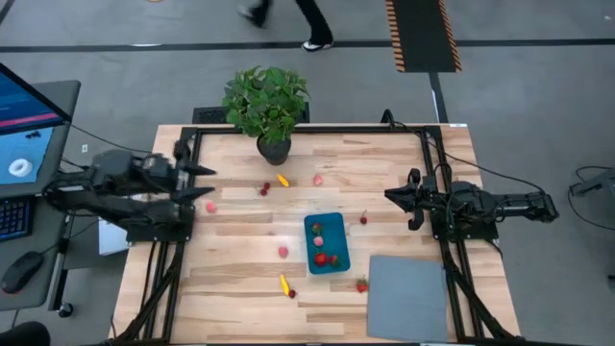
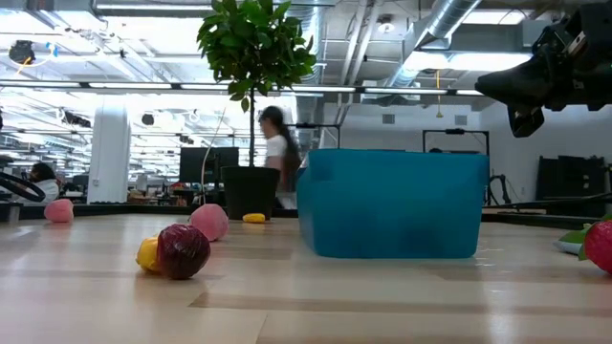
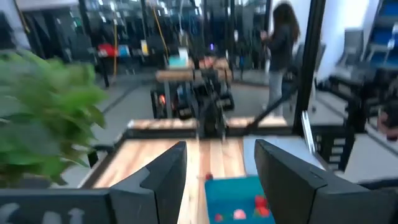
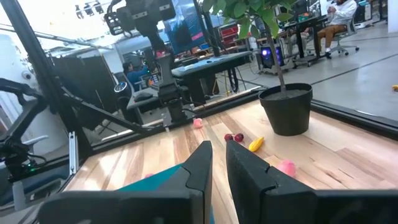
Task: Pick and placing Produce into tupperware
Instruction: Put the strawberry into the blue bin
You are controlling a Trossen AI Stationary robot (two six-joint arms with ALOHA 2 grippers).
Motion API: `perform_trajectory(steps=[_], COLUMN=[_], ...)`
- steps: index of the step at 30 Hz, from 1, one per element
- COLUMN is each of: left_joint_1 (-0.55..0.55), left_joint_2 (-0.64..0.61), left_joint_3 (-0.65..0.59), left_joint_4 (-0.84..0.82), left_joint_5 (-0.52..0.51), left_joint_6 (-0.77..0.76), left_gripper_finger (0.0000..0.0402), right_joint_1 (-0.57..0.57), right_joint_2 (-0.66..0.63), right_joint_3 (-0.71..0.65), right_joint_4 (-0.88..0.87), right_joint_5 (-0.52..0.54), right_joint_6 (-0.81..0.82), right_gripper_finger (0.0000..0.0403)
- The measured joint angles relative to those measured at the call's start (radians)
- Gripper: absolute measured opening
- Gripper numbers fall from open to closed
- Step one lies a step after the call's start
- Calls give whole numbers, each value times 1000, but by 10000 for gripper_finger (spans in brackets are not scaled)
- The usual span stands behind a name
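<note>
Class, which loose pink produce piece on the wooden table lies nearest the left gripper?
The pink piece just beside the open left gripper; the other pink ones lie farther off.
</note>
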Motion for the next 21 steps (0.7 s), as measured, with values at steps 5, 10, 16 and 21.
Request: perform_trajectory(steps=[5, 10, 16, 21], left_joint_1=[-1, 0, 0, 0], left_joint_2=[-128, -265, -404, -384], left_joint_3=[-38, -215, -404, -494], left_joint_4=[-9, 75, 151, 223], left_joint_5=[-14, -41, -58, -59], left_joint_6=[0, -36, -82, -108], left_gripper_finger=[180, 180, 180, 180], right_joint_1=[0, 1, 1, 1], right_joint_2=[0, 0, 0, 0], right_joint_3=[0, 0, 0, 0], right_joint_4=[0, 0, 0, 1], right_joint_5=[0, 0, 0, 0], right_joint_6=[0, -55, -68, -60], right_gripper_finger=[69, 69, 69, 69])
